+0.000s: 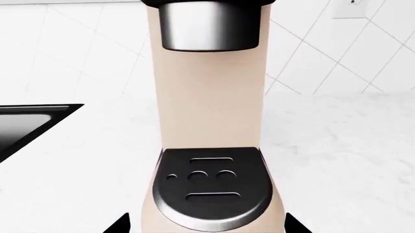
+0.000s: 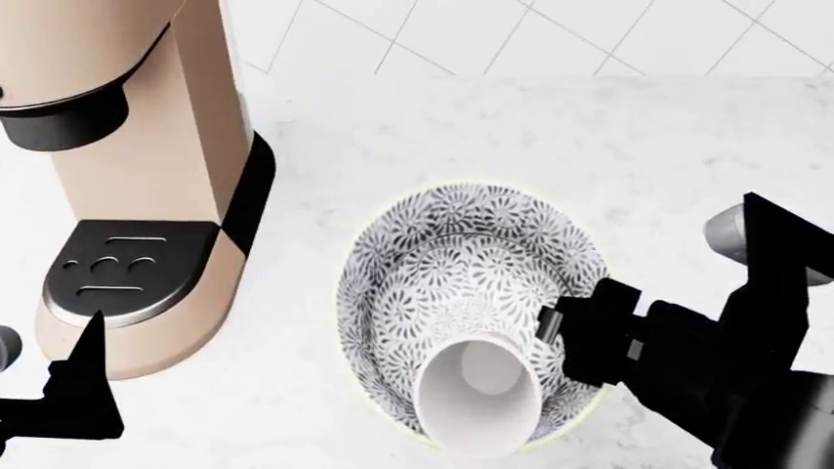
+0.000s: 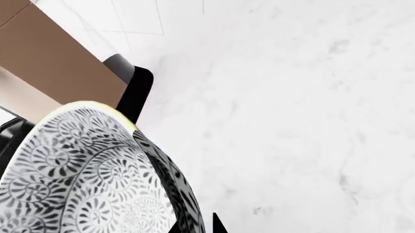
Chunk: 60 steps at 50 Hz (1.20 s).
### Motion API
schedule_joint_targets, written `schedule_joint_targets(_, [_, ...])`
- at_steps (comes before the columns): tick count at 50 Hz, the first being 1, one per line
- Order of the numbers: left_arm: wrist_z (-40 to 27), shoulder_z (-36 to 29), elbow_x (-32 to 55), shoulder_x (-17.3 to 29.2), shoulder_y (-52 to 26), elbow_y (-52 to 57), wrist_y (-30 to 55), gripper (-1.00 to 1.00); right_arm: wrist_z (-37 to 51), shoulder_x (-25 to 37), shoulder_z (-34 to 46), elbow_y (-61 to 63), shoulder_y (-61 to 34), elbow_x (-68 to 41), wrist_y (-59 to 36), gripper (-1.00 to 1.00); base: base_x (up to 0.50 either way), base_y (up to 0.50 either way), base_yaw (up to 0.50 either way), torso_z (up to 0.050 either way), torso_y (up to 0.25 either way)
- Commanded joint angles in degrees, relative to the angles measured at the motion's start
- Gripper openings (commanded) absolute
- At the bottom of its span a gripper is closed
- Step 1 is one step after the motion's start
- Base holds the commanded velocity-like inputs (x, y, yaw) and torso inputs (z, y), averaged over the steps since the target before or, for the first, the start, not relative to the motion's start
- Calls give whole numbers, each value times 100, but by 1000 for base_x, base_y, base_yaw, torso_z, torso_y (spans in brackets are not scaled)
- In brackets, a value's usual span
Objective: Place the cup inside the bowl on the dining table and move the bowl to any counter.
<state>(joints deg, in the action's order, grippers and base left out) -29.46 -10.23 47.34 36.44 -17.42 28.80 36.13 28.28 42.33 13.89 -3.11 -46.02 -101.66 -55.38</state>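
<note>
head view alone shows the cup (image 2: 478, 405), a smooth plain white tumbler lying tilted inside the floral bowl (image 2: 431, 254), which sits over the veined marble counter (image 2: 651, 147) beside a beige coffee machine (image 2: 144, 147). the right gripper (image 2: 563, 327) clasps the bowl's rim. right wrist view shows the bowl's dense grey-and-white pattern and pale yellowish rim close up, with the counter's faint veining. left wrist view faces the coffee machine's dark drip tray (image 1: 211, 187) and shows a black sink (image 1: 26, 126); i cannot tell how the left gripper's (image 2: 72, 391) jaws stand.

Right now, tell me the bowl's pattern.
Dense grey-and-white floral on the bowl, pale yellowish rim; clearest in the head view.
</note>
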Motion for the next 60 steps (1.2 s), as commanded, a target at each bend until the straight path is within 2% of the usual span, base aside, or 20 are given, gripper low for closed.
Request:
schedule_joint_targets(1, [-19, 8, 5, 10, 9, 3, -8, 100, -157, -166, 176, -331, -148, 223, 10, -100, 0, 0, 0, 0, 0])
schedule_joint_targets(60, [1, -7, 3, 49, 76, -5, -103, 100, -686, -353, 561, -728, 192, 667, 113, -100, 0, 0, 0, 0, 0])
